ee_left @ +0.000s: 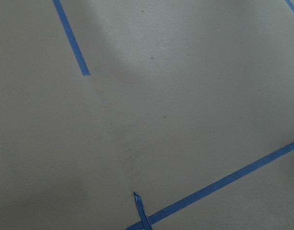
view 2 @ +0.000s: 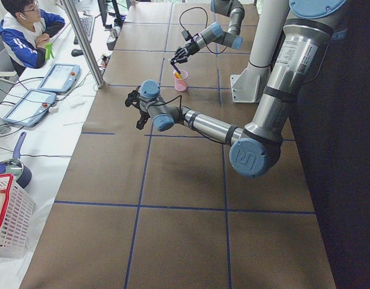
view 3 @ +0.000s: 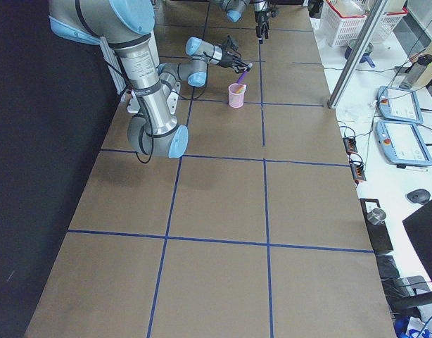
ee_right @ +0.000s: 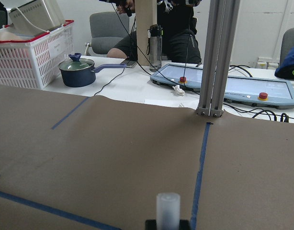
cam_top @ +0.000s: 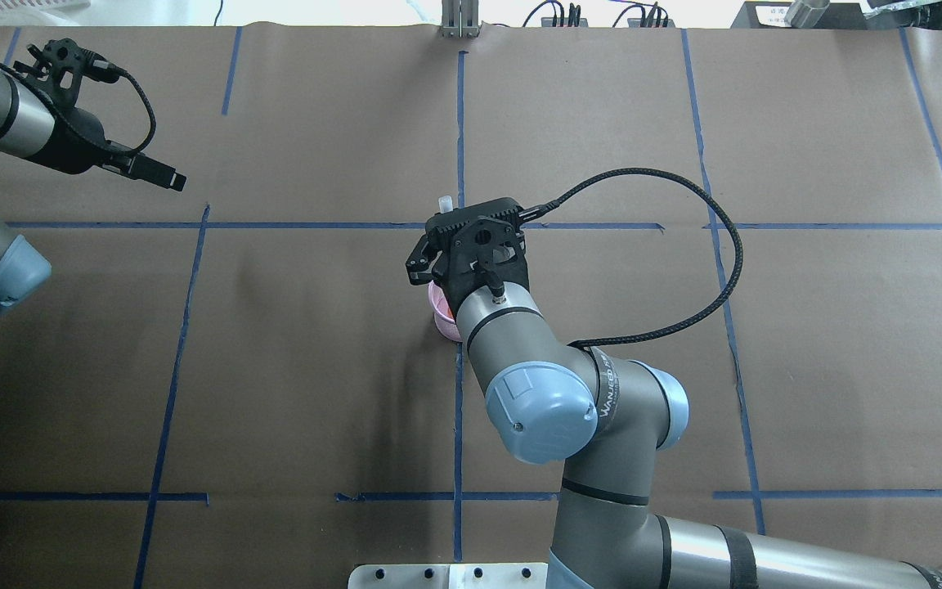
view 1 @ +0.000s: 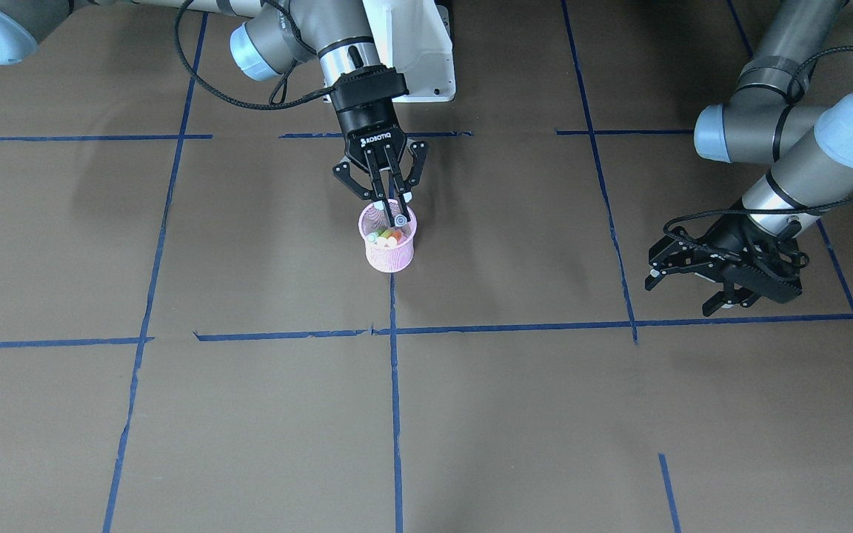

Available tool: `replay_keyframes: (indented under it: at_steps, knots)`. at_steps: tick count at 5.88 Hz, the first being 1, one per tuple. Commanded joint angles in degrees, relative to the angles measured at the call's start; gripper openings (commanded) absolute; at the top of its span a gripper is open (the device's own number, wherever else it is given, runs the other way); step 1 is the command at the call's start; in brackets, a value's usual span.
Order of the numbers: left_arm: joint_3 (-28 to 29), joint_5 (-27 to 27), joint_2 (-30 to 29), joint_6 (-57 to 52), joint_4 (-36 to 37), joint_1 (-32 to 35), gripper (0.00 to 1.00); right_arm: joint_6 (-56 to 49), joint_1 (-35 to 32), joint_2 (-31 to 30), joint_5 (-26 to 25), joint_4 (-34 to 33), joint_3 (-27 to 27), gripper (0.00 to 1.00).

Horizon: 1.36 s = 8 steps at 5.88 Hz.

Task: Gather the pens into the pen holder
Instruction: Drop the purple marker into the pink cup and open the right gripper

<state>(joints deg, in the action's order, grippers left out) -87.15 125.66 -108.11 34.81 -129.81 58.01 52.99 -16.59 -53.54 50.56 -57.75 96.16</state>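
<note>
Showing pink mesh pen holder [view 1: 388,255] standing upright, green pen [view 1: 375,237] and orange pen [view 1: 391,239] leaning inside it, caps up; purple pen [view 3: 241,69] hanging tilted at the pen holder's rim, cap uppermost.

Front-facing and overhead views look steeply down from opposite sides, sharing the pen holder [view 1: 389,255] at centre

"ROBOTIQ": white capitals on the black body of the right gripper [view 1: 391,209], at 12 o'clock from its fingertips, front-facing view. 
"UR" mark: left arm [view 2: 248,158], joint cap. 
Right arm [cam_top: 607,384], band: lettering begins "WAN", the rest unclear.
</note>
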Motion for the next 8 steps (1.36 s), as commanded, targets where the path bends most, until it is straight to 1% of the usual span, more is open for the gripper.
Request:
replay_keyframes:
  at_steps: [1,2,3,4,5,6,7,8]
  knots:
    - [0.1,-0.1,0.0,0.0,0.0,-0.2,1.00,-2.4,1.2,-1.3,0.0,0.0,-0.7,0.00]
    - [0.1,-0.1,0.0,0.0,0.0,-0.2,1.00,-2.6,2.1,-1.8,0.0,0.0,-0.8,0.00]
    - [0.1,-0.1,0.0,0.0,0.0,-0.3,1.00,-2.5,2.3,-1.7,0.2,0.0,-0.6,0.28]
    - [0.4,-0.1,0.0,0.0,0.0,-0.3,1.00,-2.0,3.0,-1.4,-0.1,0.1,-0.4,0.98]
    - [0.3,-0.1,0.0,0.0,0.0,-0.3,1.00,-2.5,2.9,-1.4,0.6,0.1,1.4,1.00]
    - [0.3,-0.1,-0.1,0.0,0.0,-0.3,1.00,-3.4,2.4,-1.8,5.4,-0.6,5.1,1.00]
    - [0.2,0.0,0.0,0.0,0.0,-0.3,1.00,-4.3,1.4,-1.7,7.3,-6.3,9.3,1.00]
    - [0.2,0.1,-0.1,0.0,0.0,-0.1,1.00,-4.1,-2.0,-1.7,12.3,-16.4,14.7,1.00]
